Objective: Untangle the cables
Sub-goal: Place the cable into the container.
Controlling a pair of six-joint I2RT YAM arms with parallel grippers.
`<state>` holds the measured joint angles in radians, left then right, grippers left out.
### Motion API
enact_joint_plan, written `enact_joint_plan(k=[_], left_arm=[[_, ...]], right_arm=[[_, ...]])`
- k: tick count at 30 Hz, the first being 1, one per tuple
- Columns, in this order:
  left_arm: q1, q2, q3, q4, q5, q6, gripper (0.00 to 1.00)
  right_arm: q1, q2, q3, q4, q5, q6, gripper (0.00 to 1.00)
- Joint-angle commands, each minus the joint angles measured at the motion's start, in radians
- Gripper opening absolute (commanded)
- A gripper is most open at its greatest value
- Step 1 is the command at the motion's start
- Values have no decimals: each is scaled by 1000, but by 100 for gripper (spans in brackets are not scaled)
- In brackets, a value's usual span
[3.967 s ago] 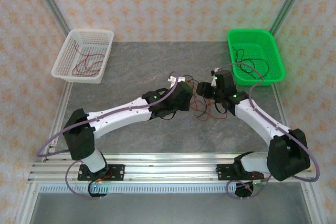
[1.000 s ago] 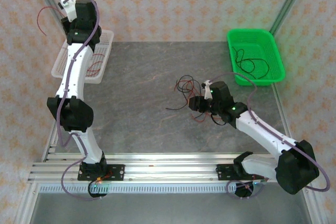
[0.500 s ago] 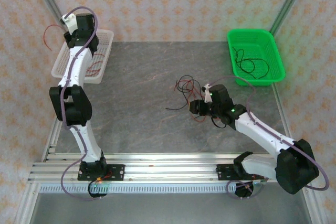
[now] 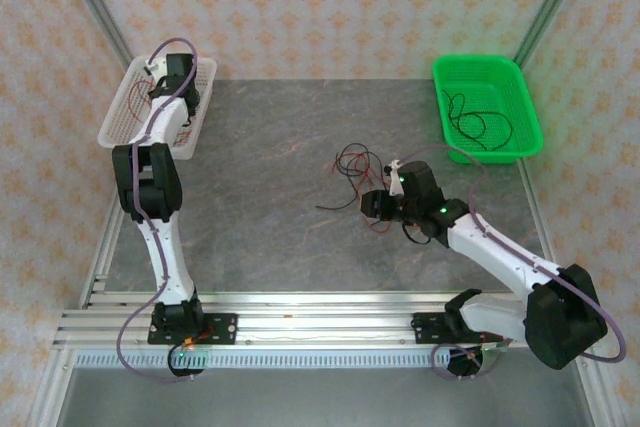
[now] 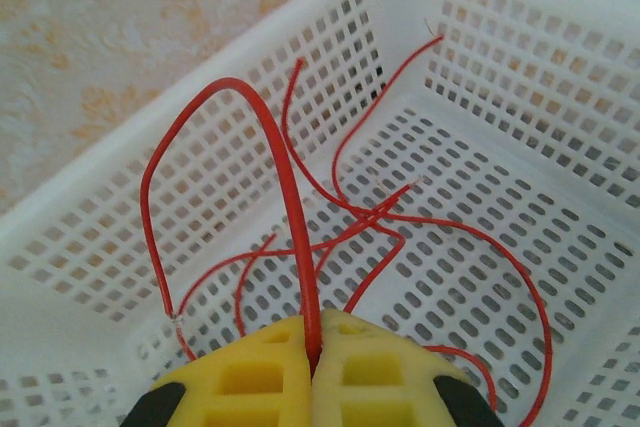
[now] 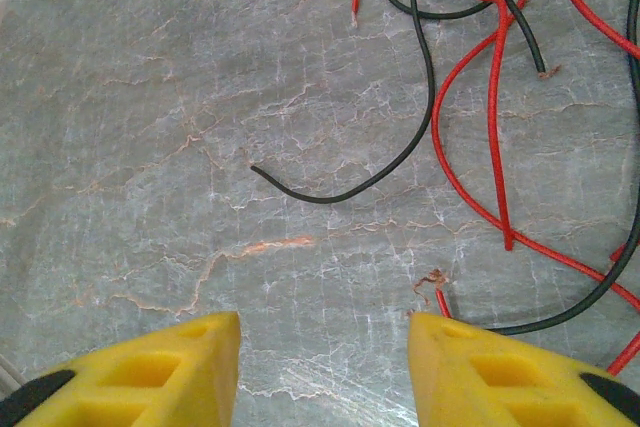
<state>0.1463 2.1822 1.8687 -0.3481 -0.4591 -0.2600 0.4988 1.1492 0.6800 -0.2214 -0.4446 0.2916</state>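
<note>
**Pinching one red cable over the white basket**

Pressed tight together, the yellow fingers (image 5: 250,377) of the left gripper (image 5: 311,335) clamp a red cable (image 5: 292,197). In the left wrist view it rises from the pinch toward 12 o'clock, arches over and falls back toward 8 o'clock. Beneath it, loose red strands (image 5: 420,222) lie crossed on the floor of the white basket (image 5: 520,67). From above, this basket sits at the table's 10 o'clock corner, with the left arm reaching up to it.

The fingers (image 6: 190,352) of the right gripper (image 6: 325,342) stand at a middling gap and hold nothing. Bare grey table (image 6: 150,147) shows between them. In the right wrist view, a black cable (image 6: 405,142) curves from 12 o'clock down toward the centre. Red lengths cross it toward 1 and 2 o'clock.

Seen from above, this tangle of red and black cables (image 4: 355,162) lies near the table's middle. It is just beside the right gripper, at its 11 o'clock. The green basket (image 4: 490,75), at the 2 o'clock corner, holds curled black cables (image 4: 470,125).
</note>
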Motion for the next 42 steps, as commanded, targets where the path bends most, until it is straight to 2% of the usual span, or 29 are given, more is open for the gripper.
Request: enact_joint_plan(k=[1, 5, 8, 13, 16, 18, 23, 28, 36, 42], left_arm=[[26, 27, 14, -20, 40, -63, 0], [46, 36, 13, -33, 104, -104, 0], [49, 34, 15, -43, 140, -123, 15], [50, 26, 38, -73, 179, -152, 53], [52, 24, 68, -108, 192, -171, 69], [52, 16, 84, -128, 203, -185, 74], [52, -24, 95, -146, 228, -209, 80], [53, -83, 106, -158, 301, -215, 81], [44, -171, 185, -263, 500, -192, 81], [4, -214, 187, -280, 637, -142, 81]], right_arm=[[4, -6, -6, -10, 21, 11, 47], [4, -8, -6, -11, 24, 12, 47], [5, -6, -5, -9, 23, 14, 47], [6, -11, -7, -14, 19, 15, 48], [6, -22, -11, -17, 22, 17, 48], [6, -31, -13, -21, 23, 15, 48], [6, -42, -19, -30, 26, 13, 48], [6, -46, -23, -43, 52, 19, 48], [6, 25, 27, -109, 174, 46, 48], [6, 174, 94, -78, 220, 25, 46]])
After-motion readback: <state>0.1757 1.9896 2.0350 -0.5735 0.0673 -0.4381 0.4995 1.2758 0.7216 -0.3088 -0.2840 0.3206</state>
